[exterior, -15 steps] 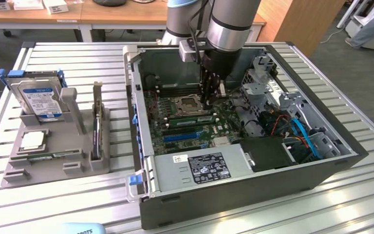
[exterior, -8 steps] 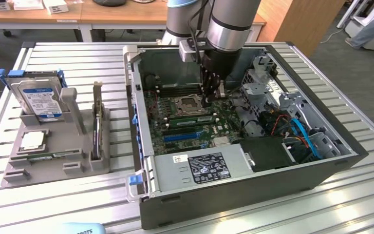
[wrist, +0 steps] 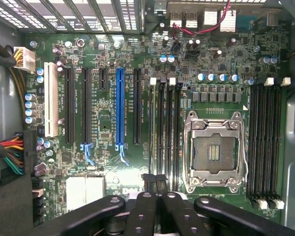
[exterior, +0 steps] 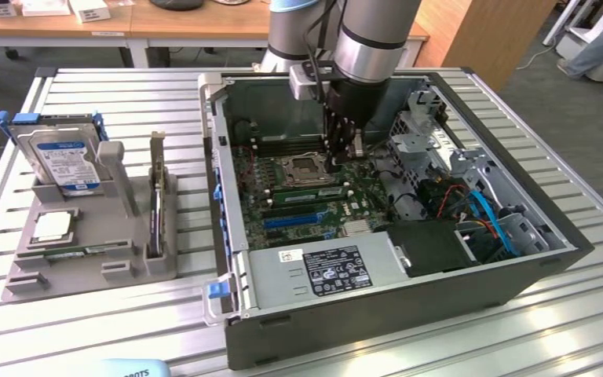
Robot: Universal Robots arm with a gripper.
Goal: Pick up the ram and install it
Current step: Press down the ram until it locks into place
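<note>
Okay, hand (exterior: 345, 148) is down inside the PC case (exterior: 385, 314), fingers (wrist: 148, 183) pressed together w/ nothing visibly pinched, tips over the end of the memory slots (wrist: 167, 132) just beside the CPU socket (wrist: 215, 150). I read the ram (exterior: 304, 191) as the green stick standing in the slot next to that socket; on the wrist cam it's edge-on, so can't tell if the tips touch it. Another green stick (exterior: 71, 253) lies in the grey holder (exterior: 66, 279) on the counter (exterior: 103, 330).
</note>
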